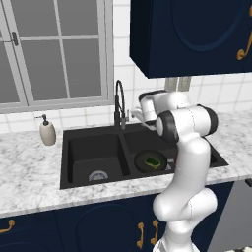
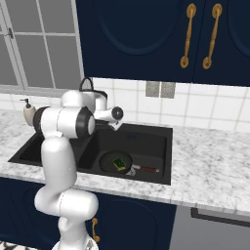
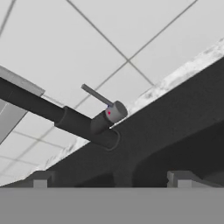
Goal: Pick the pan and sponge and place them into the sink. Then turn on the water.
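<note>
My gripper (image 3: 111,183) stood fully open and held nothing, its 2 fingertips (image 3: 41,180) facing the faucet (image 3: 65,118), whose lever sat at 12 o'clock. The pan (image 1: 151,162) lay in the sink (image 1: 98,135)'s right basin, the sponge (image 1: 150,161) resting in it.

A: How is the light for you?

B: You get even, soft rendered light with no clear source. The tiles (image 3: 131,39) read bright and flat; the sink (image 1: 93,147) is a matte black mass with little inner detail.

A: Any glare or blur?

B: No glare. You see coarse, slightly soft edges, and only faint shading under the cabinet (image 2: 146,44).
</note>
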